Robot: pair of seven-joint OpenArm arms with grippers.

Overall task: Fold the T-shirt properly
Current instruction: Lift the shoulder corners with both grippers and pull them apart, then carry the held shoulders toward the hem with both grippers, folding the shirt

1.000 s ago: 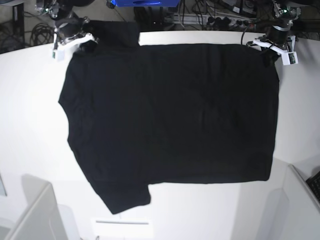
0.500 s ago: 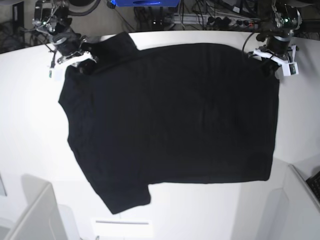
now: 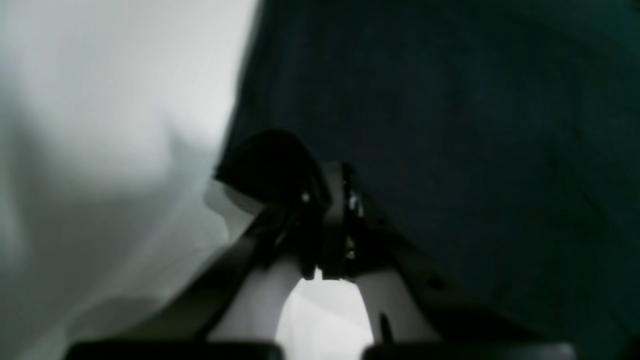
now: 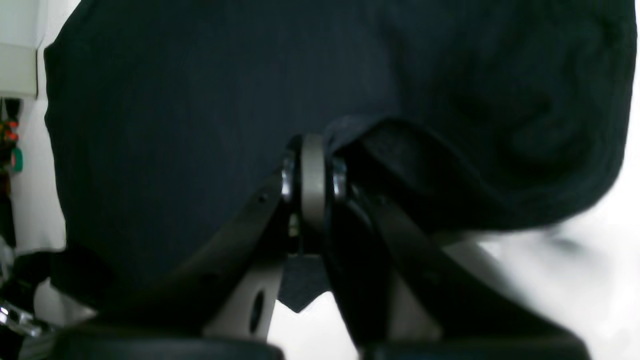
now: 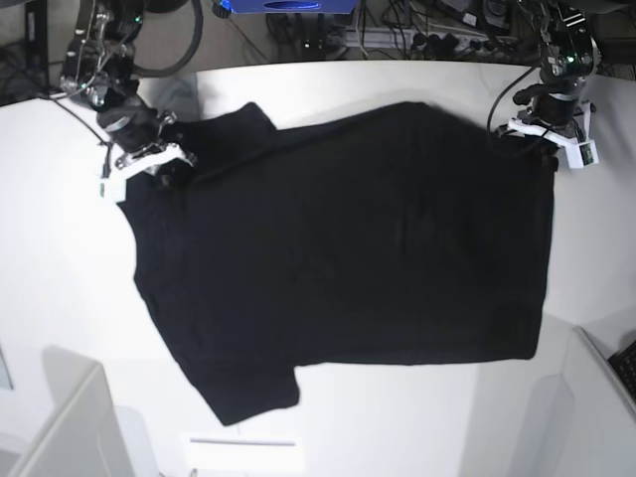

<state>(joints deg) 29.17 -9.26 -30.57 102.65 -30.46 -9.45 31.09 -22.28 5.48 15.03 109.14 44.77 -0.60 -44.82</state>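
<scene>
The black T-shirt (image 5: 348,248) lies spread, plain side up, on the white table (image 5: 60,298). One sleeve reaches toward the front left. In the base view my right gripper (image 5: 164,169) is shut on the shirt's far-left corner by the other sleeve. My left gripper (image 5: 545,151) is shut on the far-right hem corner. The left wrist view shows that gripper (image 3: 332,200) closed with a bunched fold of the T-shirt (image 3: 475,125) in it. Through the right wrist camera, the right gripper (image 4: 312,170) pinches a raised ridge of the T-shirt (image 4: 200,100).
Cables and equipment (image 5: 397,30) crowd the floor past the table's far edge. A white box (image 5: 70,427) stands at the front left and a white panel (image 5: 596,397) at the front right. A dark keyboard corner (image 5: 628,363) shows at the right edge.
Both grippers have moved toward the near side of the table. They have drawn the shirt's far edge with them, and bare table now shows behind it.
</scene>
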